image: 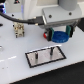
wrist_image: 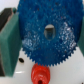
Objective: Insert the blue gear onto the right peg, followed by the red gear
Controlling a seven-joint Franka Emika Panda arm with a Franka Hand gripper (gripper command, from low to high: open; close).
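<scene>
Gripping the blue gear (wrist_image: pixel 46 34) flat between the green finger pads (wrist_image: pixel 9 39), the gripper (image: pixel 59 35) is held aloft. The red gear (wrist_image: pixel 38 74) is seen just below. The pegged base plate (image: pixel 46 56) lies beneath, offset toward the exterior view's left.

No text, label, brand, number or sign can be read in either view. The blue gear (wrist_image: pixel 47 32) and the red gear (wrist_image: pixel 39 74) show plain moulded plastic with no marking. In the exterior view the grey plate (image: pixel 46 56) at about 6 o'clock on the white surface (image: pixel 70 65) also bears no lettering, and the pictures are too small and blurred for finer print.
</scene>
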